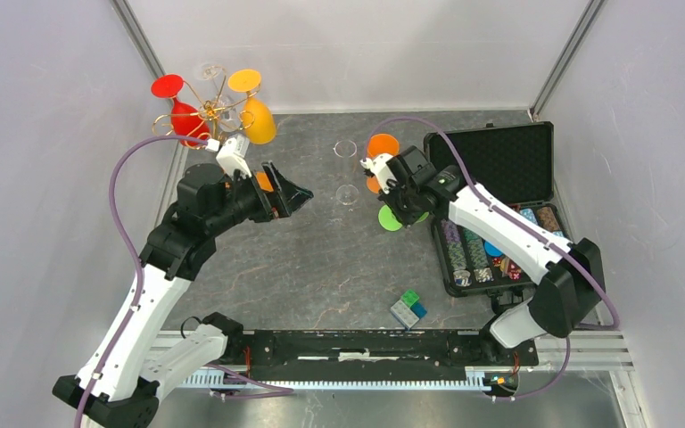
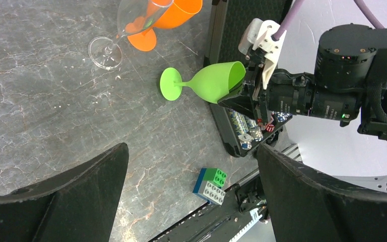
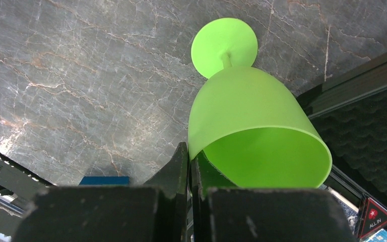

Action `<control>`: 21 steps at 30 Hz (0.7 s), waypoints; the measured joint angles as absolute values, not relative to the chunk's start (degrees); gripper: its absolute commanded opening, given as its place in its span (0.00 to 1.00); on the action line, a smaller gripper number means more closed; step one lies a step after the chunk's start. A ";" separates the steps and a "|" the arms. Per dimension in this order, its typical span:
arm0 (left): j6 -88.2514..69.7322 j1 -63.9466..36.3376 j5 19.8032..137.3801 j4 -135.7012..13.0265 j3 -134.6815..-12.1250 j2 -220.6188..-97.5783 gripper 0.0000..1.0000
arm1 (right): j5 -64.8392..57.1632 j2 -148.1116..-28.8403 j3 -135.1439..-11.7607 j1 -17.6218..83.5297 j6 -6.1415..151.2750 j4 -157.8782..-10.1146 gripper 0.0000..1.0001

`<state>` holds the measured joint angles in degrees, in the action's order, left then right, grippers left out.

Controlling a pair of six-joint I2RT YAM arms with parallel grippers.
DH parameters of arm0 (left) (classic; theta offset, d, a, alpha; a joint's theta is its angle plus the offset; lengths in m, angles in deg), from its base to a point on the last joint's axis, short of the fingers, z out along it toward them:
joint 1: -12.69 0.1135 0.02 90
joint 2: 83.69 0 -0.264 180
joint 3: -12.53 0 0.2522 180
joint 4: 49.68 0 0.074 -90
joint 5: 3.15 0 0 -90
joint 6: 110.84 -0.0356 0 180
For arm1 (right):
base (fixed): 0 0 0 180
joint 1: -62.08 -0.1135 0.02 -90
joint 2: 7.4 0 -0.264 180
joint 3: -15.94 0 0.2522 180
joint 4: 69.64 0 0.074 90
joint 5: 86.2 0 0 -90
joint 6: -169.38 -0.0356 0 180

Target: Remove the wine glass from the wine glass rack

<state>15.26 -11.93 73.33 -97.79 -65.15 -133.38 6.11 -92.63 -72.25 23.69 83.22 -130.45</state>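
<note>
The green glass [image 3: 247,116] is off the rack [image 1: 210,111] — which stands far left, a red glass [image 1: 185,116] on it — pinched by its rim in the right gripper's [image 3: 189,166] jaws, tilted over the table [image 1: 321,259], the left gripper [image 2: 191,151] wide and empty; next, I judge, set its foot flat, then let go.

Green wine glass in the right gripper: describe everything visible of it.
The lime-green, matte, plastic-looking wine glass has a round flat foot, short stem and wide empty bowl. It is tilted nearly onto its side, foot pointing away from the right gripper, which is shut on the bowl's rim. Below is the grey marbled table; whether the foot touches it is unclear.
</note>
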 measured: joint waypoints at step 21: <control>12.72 -11.93 74.91 -100.76 -65.00 -132.09 1.00 | 7.42 -103.97 -86.50 24.02 86.36 -135.21 0.37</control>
